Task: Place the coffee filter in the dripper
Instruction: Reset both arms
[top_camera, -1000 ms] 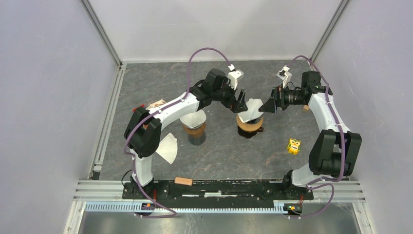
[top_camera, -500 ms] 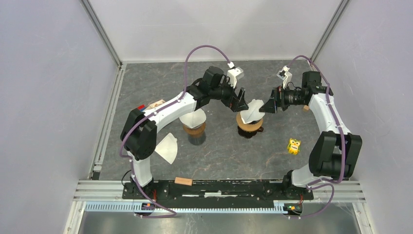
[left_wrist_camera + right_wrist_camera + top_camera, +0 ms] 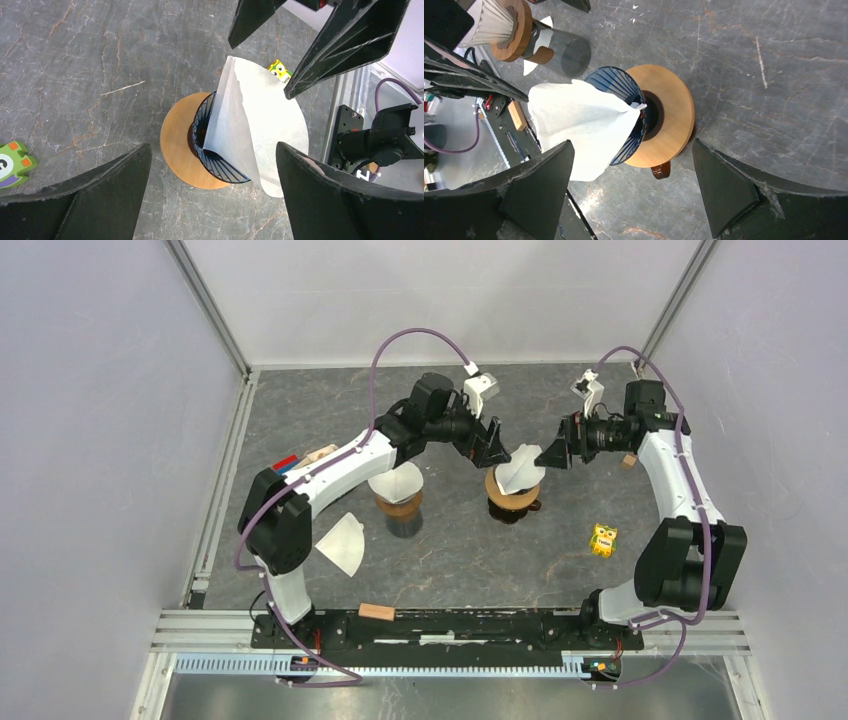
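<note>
Presently the coffee filter (image 3: 255, 125) is sitting tilted, seemingly half-seated, in the dripper (image 3: 222, 167); left gripper (image 3: 492, 448) and right gripper (image 3: 553, 453) are hovering on either side, fingers spread wide, gripping nothing.

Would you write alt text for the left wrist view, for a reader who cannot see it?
A white coffee filter stands folded in a dark dripper on a wooden base, sticking out past its rim. The open left gripper frames it at the bottom, the open right gripper at the top, over a grey table.
</note>
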Controlling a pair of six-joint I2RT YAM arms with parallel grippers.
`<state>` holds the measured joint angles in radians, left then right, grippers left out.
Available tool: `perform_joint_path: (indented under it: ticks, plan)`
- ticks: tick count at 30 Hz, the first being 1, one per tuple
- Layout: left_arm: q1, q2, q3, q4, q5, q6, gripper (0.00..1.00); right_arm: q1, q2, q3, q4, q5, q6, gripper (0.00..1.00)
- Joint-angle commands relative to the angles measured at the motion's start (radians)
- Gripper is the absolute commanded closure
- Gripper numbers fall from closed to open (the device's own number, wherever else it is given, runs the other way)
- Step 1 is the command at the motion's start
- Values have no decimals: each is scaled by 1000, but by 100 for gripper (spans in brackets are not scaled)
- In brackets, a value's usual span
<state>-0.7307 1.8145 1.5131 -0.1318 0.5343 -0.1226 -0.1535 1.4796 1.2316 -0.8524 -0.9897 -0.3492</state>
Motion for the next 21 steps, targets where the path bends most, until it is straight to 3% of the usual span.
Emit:
perform_joint_path:
  ticks: [1,8,14,21]
  plan:
    - [-3,-31,45,-4,3,13,0,-3,-48,78,4,48,-14,5]
    - [-19,-8,111,-69,-114,78,0,24,-97,91,30,152,-38,6]
    - [-19,-8,116,-78,-120,54,0,27,-150,56,21,152,-112,7]
    - [53,-172,37,-110,-168,70,0,28,-253,79,78,221,-96,4]
